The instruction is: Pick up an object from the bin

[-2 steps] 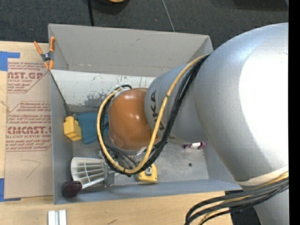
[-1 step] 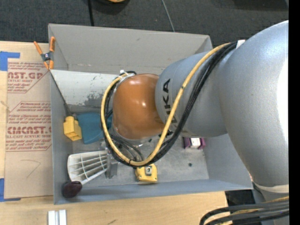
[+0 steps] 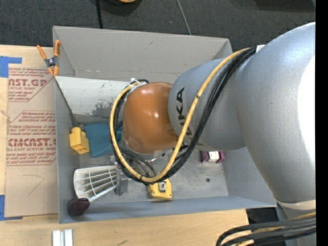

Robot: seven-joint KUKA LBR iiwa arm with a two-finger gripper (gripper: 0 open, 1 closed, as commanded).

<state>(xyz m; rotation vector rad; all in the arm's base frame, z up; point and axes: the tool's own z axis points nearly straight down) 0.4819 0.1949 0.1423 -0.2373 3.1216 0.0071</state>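
Working low over the near-left floor of the grey metal bin (image 3: 154, 55): gripper (image 3: 125, 176) under the orange wrist cover (image 3: 146, 117); from where I stand I cannot tell whether it is apart or together.

Nearest item: what looks like a white shuttlecock (image 3: 95, 181), lying on its side just left of the gripper, its dark red knob toward the near-left corner. Also near: a yellow-and-black tape measure (image 3: 160, 189) just to the right; a yellow block (image 3: 79, 140) and a teal item (image 3: 100, 137) further back-left; a small purple-and-white piece (image 3: 211, 156) well apart. Handling note, as judgement: the ribbed skirt looks light and crushable, so close gently across its narrower end, then lift straight up, clear of the near wall.
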